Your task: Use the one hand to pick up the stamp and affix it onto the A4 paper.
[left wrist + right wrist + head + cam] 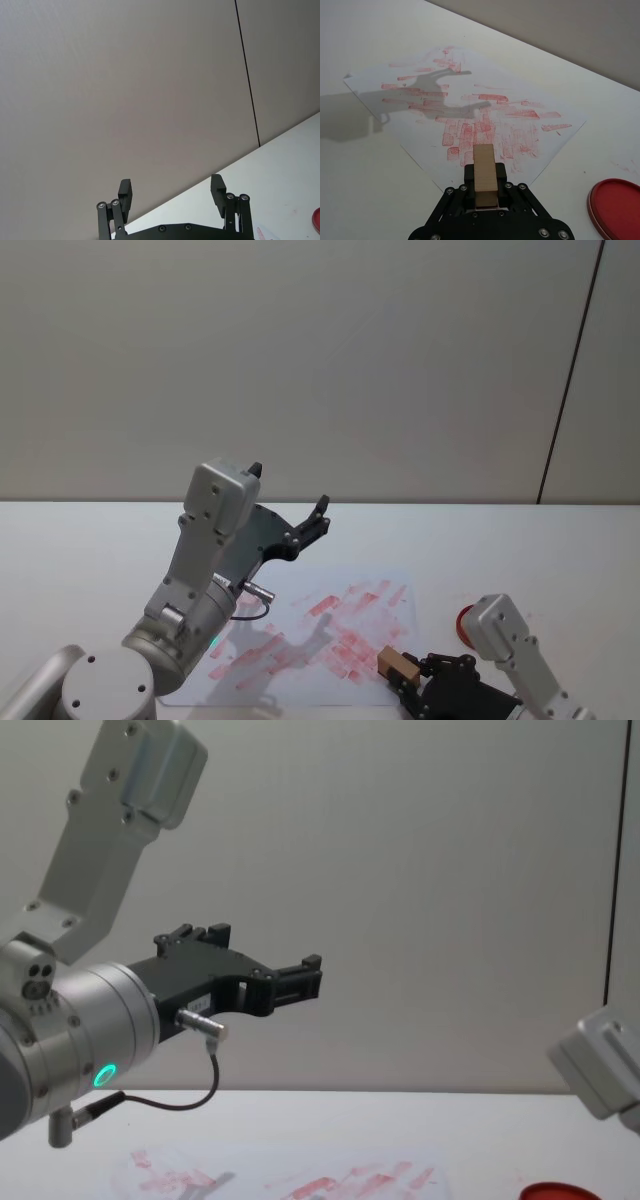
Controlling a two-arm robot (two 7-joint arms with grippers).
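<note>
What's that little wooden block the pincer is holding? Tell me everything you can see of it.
The stamp is a small oblong block of pale tan, plain-looking wood with squared edges. The right pincer clamps it from both sides with its black fingers, so one end sticks out forward. It is at the near right corner of the A4 paper, which is covered in red smears. Whether its underside touches the sheet cannot be told.

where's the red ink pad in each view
head view: red pad lower right, behind the right arm
chest view: pad at the bottom edge, right side
left wrist view: sliver at the frame edge, beyond the open left gripper
right wrist view: pad beside the right gripper holding the stamp
shared landmark: the smeared A4 paper
</note>
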